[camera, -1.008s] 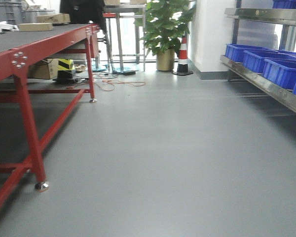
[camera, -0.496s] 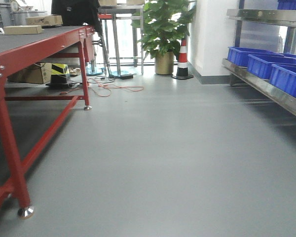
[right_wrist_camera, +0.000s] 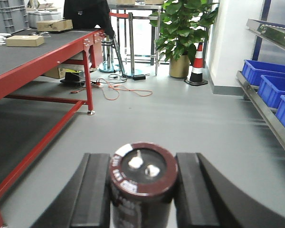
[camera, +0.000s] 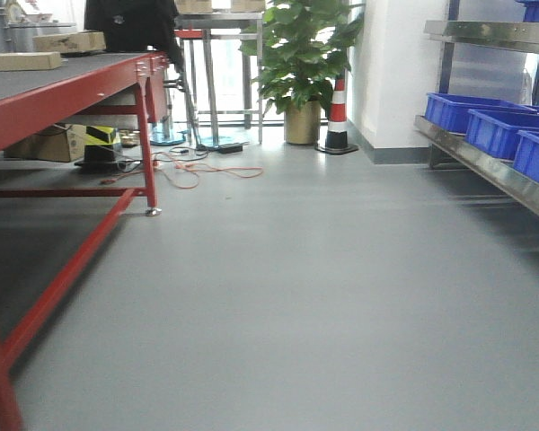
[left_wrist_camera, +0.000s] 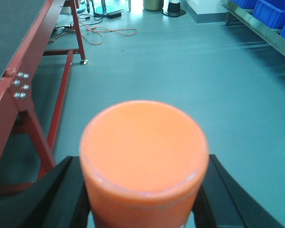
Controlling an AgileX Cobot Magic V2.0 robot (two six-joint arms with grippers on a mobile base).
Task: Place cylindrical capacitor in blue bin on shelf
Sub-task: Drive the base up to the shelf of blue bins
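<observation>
- The right gripper (right_wrist_camera: 143, 192) is clamped on the cylindrical capacitor (right_wrist_camera: 142, 173). Its two black fingers (right_wrist_camera: 94, 190) press against the capacitor's opposite sides.
- The capacitor stands upright between them. It is a dark brown-black body with a plain dark brown rim and two pale terminals on top.
- The left gripper (left_wrist_camera: 145, 209) is closed around an orange cylinder (left_wrist_camera: 145, 152). Black fingers (left_wrist_camera: 61, 199) lie against both of its flanks, and its flat top faces the wrist camera.
- Both held things hang over bare grey floor (camera: 323, 296), well apart from any furniture.
- To the right runs the shelf (camera: 499, 172), a shiny steel rack with a reflective lower rail and an upper tier above it.
- Blue bins (camera: 472, 109) sit in a row on the lower rail, with another on the upper tier at the picture's edge. What is inside them cannot be seen.
- The capacitor is nowhere near a bin; the shelf is off to its right side.
- To the left stands a red-framed table (camera: 81, 85) with a dark top, carrying cardboard boxes (camera: 22, 61).
- At the far end, a potted plant (camera: 301, 54) in a gold pot stands beside a red-and-white traffic cone (camera: 338, 112).
- An orange cable (camera: 198, 171) loops on the floor near the table's far leg.
</observation>
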